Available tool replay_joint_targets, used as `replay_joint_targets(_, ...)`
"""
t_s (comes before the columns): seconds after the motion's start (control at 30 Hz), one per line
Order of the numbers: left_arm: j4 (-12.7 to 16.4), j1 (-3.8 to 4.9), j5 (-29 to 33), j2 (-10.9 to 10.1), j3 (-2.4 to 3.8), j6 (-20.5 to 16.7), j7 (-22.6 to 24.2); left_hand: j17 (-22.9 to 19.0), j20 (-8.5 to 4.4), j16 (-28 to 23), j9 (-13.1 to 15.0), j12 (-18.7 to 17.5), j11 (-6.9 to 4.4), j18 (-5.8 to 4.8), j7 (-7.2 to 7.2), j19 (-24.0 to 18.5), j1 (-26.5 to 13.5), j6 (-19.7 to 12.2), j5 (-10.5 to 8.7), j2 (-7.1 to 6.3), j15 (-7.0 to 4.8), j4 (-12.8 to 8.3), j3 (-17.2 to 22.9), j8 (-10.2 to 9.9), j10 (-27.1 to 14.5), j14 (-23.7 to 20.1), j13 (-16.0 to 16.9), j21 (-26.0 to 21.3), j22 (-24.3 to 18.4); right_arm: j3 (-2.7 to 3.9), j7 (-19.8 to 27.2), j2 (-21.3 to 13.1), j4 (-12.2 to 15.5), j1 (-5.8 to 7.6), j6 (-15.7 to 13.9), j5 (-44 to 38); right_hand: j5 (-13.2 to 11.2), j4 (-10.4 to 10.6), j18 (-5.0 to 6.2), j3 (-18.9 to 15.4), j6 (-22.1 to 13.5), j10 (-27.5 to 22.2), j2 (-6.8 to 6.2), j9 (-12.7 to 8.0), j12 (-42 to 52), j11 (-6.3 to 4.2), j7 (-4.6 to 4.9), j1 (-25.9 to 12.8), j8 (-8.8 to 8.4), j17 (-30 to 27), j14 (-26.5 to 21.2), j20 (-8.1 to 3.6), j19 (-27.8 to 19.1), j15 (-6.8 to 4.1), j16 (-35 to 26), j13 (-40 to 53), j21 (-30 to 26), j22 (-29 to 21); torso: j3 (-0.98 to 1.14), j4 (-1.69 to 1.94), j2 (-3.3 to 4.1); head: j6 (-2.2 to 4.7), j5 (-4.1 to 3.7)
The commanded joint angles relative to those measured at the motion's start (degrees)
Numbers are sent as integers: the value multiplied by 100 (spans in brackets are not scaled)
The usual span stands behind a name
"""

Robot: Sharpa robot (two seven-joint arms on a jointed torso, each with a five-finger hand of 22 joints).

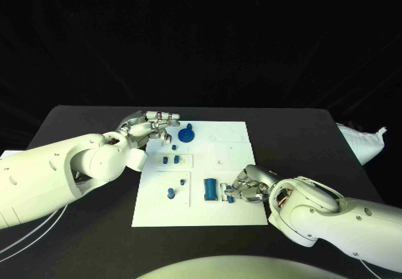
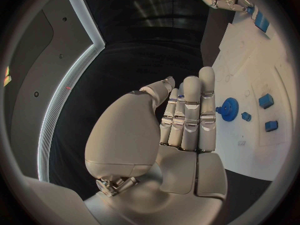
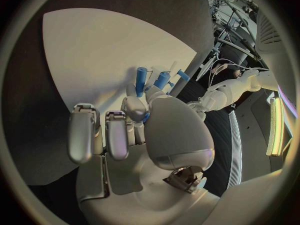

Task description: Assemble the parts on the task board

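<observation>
The white task board lies mid-table. A blue gear stands near its far left corner. My left hand hovers just left of the gear, fingers straight and together, with nothing pinched between thumb and fingertip. Small blue parts sit in the board's left slots. A long blue block stands near the front. Beside it my right hand rests low on the board, thumb and fingers closed on a small blue part. Blue pegs rise just past its fingertips.
Two more small blue parts lie at the board's front left. A white cloth-like object sits at the table's right edge. Bare black table surrounds the board, and thin cables run along the front left.
</observation>
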Motion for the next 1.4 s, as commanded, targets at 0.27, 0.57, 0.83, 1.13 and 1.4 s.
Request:
replay_joint_targets(0.27, 16, 0, -101, 12, 3, 174, -81, -6, -7, 8, -5, 34, -5, 67, 13, -22, 28, -26, -11, 44, 2, -29, -5, 37, -31, -46, 1, -30, -5, -2, -24, 61, 3, 0, -82, 21, 115, 38, -45, -34, 29, 43, -14, 37, 21, 0, -2, -79, 24, 712, 449, -41, 24, -55, -11, 13, -8, 4, 4, 0, 2, -9, -11)
replay_joint_targets(0.57, 18, 0, -95, 6, 3, 197, -101, -6, -7, 8, -5, 34, -5, 67, 13, -22, 28, -26, -11, 44, 2, -29, -5, 37, -31, -46, 1, -30, -5, -1, -3, 91, 32, 0, -314, 25, 257, 3, -49, -36, 27, 63, -9, 76, 56, -14, -17, -42, 43, 728, 453, -52, 33, -67, -1, 46, 5, 28, 3, 0, 6, -24, -8)
replay_joint_targets(0.83, 18, 0, -150, 16, 3, 244, -130, -12, -7, 8, -6, 40, 0, 66, 19, -25, 29, -34, -13, 48, 5, -36, -1, 39, -44, -52, -1, -33, -5, -1, -4, 125, 25, 0, -269, 35, 307, -13, -54, -38, 45, 97, -7, 99, 133, -23, -28, -27, 62, 745, 457, -58, 43, -74, 11, 102, 19, 52, -1, -3, 0, -30, -5)
replay_joint_targets(1.13, 10, 0, -221, 27, 3, 305, -166, -12, -7, 8, -6, 40, 0, 66, 19, -25, 29, -34, -13, 48, 5, -36, -1, 39, -44, -52, -1, -33, -5, -1, -24, 180, -63, 8, -85, -199, 272, 144, -57, -244, 64, 136, -94, 164, 184, -19, -24, -288, 101, 749, 458, -64, 47, -73, 12, 150, 22, 59, 0, 3, 1, -33, -15)
replay_joint_targets(1.4, 18, 0, -338, 27, 3, 368, -203, -12, -7, 8, -6, 40, 0, 66, 19, -25, 29, -34, -13, 48, 5, -36, -1, 39, -44, -52, -1, -33, -5, -1, -32, 211, -117, 9, -28, -389, 26, 219, -48, -627, 31, 113, -154, 235, 119, -19, -27, -579, 119, 718, 450, -61, 30, -73, -13, 135, -9, 19, 4, -8, -1, -34, -4)
